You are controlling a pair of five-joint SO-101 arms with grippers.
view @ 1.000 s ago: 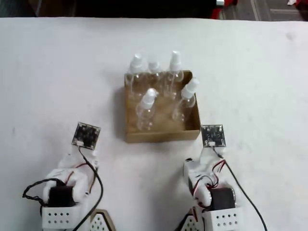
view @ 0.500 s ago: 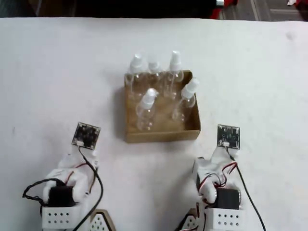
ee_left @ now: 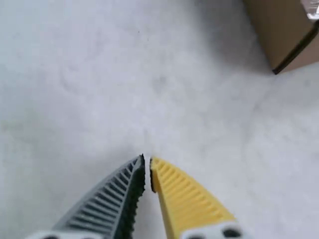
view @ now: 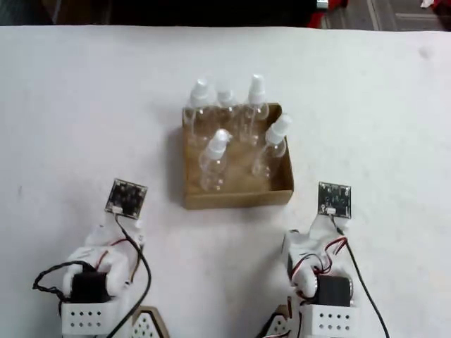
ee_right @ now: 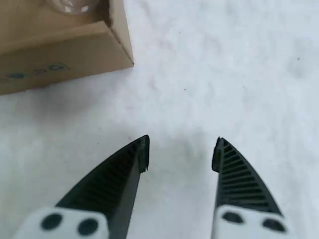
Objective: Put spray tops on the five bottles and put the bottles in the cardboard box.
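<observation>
The cardboard box point(view: 237, 199) sits mid-table and holds several clear bottles, each with a white spray top. Three bottles stand along its far wall, one of them point(view: 255, 105) at the right. Two more lean in the box, one bottle point(view: 213, 158) at the middle and another bottle point(view: 272, 146) to its right. My left gripper point(ee_left: 147, 167) is shut with nothing in it, over bare table near the box's front left corner point(ee_left: 284, 35). My right gripper point(ee_right: 179, 149) is open and empty, over bare table near the box's front right corner point(ee_right: 117, 42).
The white table point(view: 77, 120) is bare all around the box. Both arms rest at the near edge, the left arm point(view: 95, 278) and the right arm point(view: 317, 282). A dark gap runs behind the table's far edge.
The right arm has swung a little to the right and drawn back from the box's front right corner. The left arm and the bottles have stayed put.
</observation>
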